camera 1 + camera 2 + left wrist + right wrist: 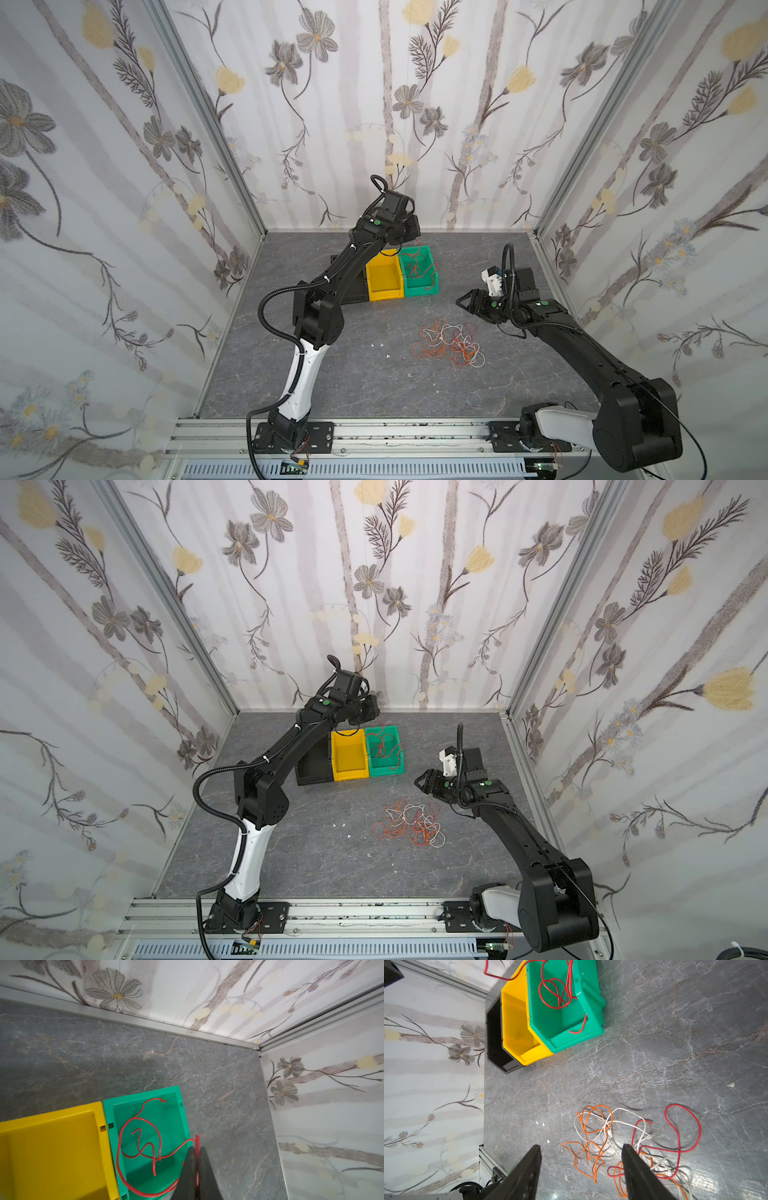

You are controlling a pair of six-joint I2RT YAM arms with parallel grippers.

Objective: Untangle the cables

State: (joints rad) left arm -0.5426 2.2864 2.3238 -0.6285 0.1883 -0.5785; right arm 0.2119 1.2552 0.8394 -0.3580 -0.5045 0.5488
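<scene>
2 top views come first: in both, the left gripper [410, 233] hangs over the back of the green bin [411, 291] with a red cable [415, 266] trailing from it down into the bin. The tangle [451, 344] of orange, white and red cables lies on the table [353, 374] near the right gripper [464, 300], apart from it. The left fingertips are hidden behind the wrist there. The left wrist view shows the fingers [188, 1165] pressed together on the red cable, most of which is coiled inside the bin. 1 risk is that the part crossing the bin wall slides outside on release, or that a loop hooks on a finger and is dragged out. The grip itself is in view at the bottom of the picture. The right wrist view shows the right fingers [529, 1167] standing wide and empty above the tangle. A careless closing could catch 2 or 3 strands together and tighten the knot. 1 finger covers part of the tangle, so which strand is free is hard to tell.
</scene>
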